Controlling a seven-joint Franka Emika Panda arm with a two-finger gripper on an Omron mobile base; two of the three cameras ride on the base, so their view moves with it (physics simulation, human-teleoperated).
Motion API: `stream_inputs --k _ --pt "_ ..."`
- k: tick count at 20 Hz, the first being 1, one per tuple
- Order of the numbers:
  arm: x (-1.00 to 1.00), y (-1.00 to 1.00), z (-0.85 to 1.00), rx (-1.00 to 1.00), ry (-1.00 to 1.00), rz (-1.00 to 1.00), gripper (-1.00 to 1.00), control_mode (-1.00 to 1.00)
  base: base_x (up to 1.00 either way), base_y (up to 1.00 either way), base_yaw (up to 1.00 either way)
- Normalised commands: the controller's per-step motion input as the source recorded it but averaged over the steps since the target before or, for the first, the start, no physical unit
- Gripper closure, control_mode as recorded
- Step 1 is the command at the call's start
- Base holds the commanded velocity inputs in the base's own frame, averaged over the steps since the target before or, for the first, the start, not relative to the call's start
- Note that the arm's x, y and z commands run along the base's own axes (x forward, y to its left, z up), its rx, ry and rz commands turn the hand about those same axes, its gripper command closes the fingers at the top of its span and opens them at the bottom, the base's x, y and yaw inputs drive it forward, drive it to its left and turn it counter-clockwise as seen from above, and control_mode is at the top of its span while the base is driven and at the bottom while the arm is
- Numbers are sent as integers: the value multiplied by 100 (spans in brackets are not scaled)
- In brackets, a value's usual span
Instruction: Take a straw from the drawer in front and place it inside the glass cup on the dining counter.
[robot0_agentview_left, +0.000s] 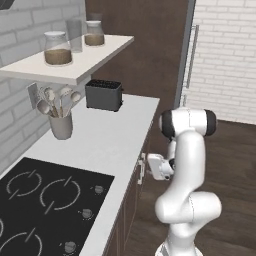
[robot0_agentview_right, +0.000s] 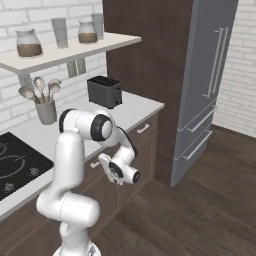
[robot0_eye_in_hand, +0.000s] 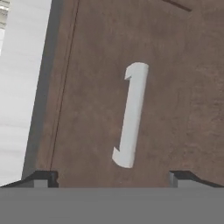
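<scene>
The drawer's flat dark-brown front is shut and faces me in the hand view. Its pale bar handle stands upright in that rolled view, a little ahead of my gripper. The two dark fingertips stand wide apart, open, with nothing between them. From the left base view the hand points at the cabinet face just under the worktop edge, close to the handle. The right base view shows the hand low beside the same cabinet row. The straw, the glass cup and the dining counter are out of view.
On the white worktop sit a black toaster, a grey utensil crock and a black cooktop. A shelf with jars hangs above. A tall grey fridge stands right, with open wooden floor before it.
</scene>
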Motion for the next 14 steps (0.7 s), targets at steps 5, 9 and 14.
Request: stream_inputs --k 5,9,14 --pt "38 14 -29 0 5 0 -100 -100 0 0 0" --pt "32 14 -28 0 3 0 -100 -100 0 0 0" --pt "26 7 -30 0 0 0 -100 -100 0 0 0"
